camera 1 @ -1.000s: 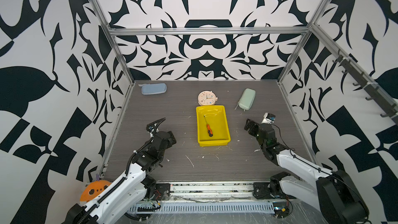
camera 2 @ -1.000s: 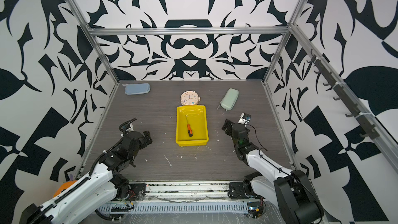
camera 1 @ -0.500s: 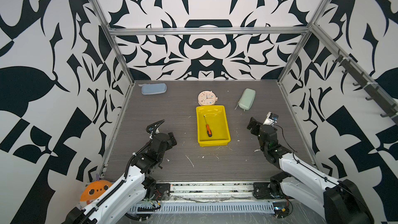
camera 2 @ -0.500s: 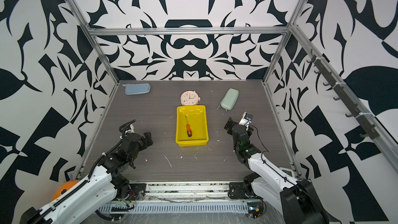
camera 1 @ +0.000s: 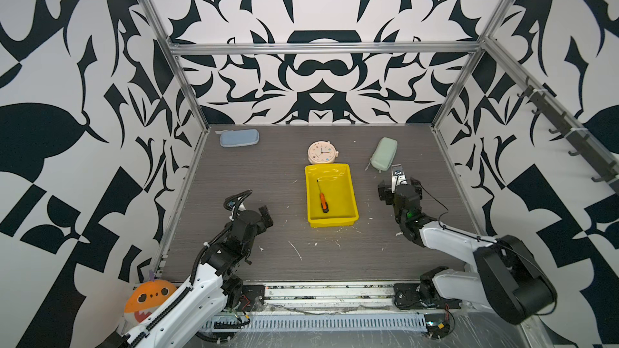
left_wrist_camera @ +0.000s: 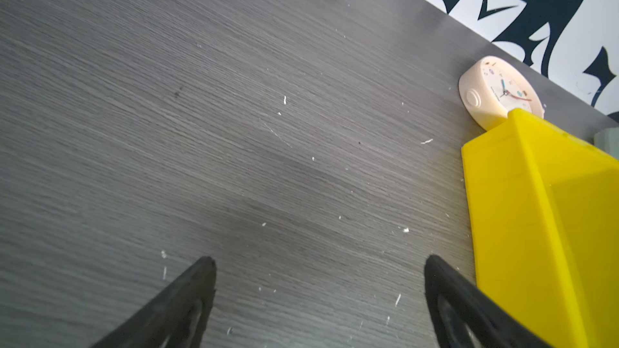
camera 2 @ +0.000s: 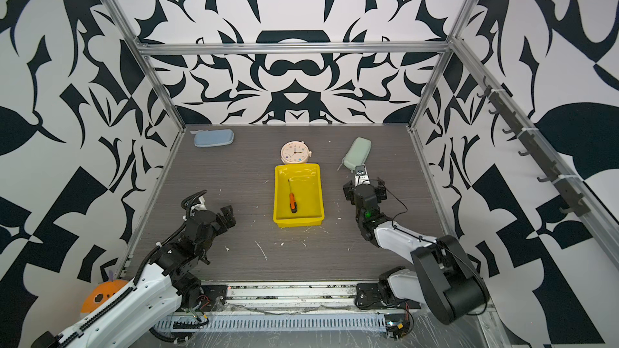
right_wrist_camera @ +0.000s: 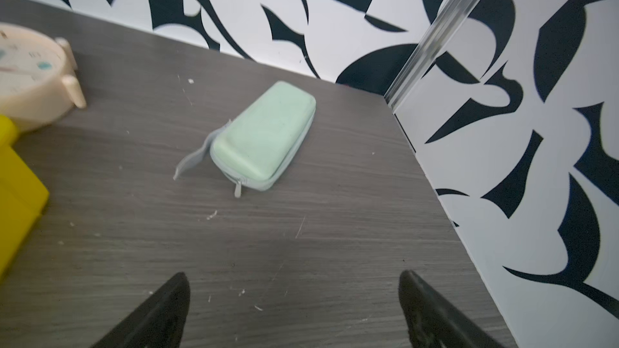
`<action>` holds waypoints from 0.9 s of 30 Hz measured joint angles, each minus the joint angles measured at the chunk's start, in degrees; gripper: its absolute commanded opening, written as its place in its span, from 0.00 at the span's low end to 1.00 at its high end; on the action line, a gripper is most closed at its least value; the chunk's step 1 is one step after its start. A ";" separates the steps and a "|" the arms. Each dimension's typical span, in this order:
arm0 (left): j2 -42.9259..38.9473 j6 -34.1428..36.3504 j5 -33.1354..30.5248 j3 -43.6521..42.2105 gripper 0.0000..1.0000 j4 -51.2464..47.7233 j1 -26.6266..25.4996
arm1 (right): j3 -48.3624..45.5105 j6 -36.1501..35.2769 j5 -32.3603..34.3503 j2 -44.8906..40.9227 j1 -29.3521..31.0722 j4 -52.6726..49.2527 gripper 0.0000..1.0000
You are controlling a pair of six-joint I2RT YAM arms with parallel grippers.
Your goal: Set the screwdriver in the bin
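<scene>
Screwdriver lies flat inside the bin, on its floor. Its long axis runs along the bin's long side, slightly tilted, with the orange-and-black handle at the near end and the shaft tip toward the clock.

Left gripper: fingers spread wide, holding nothing, over bare surface. The bin's outer wall is just beside 1 finger.

Right gripper: fingers wide too, empty, aimed at the green pouch with the bin off to its side.

Both arms flank the bin and neither reaches into it. The left looks marginally nearer the handle. Judgement: placement looks done, a grasp of the green pouch pending.
</scene>
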 measured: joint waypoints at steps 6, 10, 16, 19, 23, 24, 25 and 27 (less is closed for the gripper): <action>-0.24 -0.39 -0.79 -0.42 1.00 0.24 0.00 | -0.04 -1.46 -0.33 9.97 -2.21 5.33 0.99; -0.22 -0.37 -1.68 -0.42 0.99 0.61 0.00 | 0.13 -1.38 -0.61 12.57 -3.65 8.39 0.99; 1.42 -0.52 -1.97 -0.42 1.00 1.14 0.00 | 1.25 -0.35 -1.07 12.72 -5.35 8.83 0.94; 3.21 -0.59 -1.92 -0.42 1.00 1.18 0.00 | 2.73 0.20 -1.88 12.72 -6.27 8.22 0.94; 5.57 -0.61 -1.60 -0.35 1.00 1.16 0.00 | 2.93 1.90 -3.65 12.72 -8.33 8.79 0.95; 6.03 -0.61 -1.53 -0.31 1.00 1.14 0.00 | 2.51 2.58 -4.31 12.68 -9.09 9.35 0.96; 6.58 -0.63 -1.49 -0.26 0.99 1.16 0.00 | 1.66 3.58 -5.03 12.70 -10.14 10.78 0.99; 7.41 -0.83 -1.44 -0.17 1.00 1.05 0.00 | -0.50 4.70 -5.14 13.92 -11.67 14.84 0.99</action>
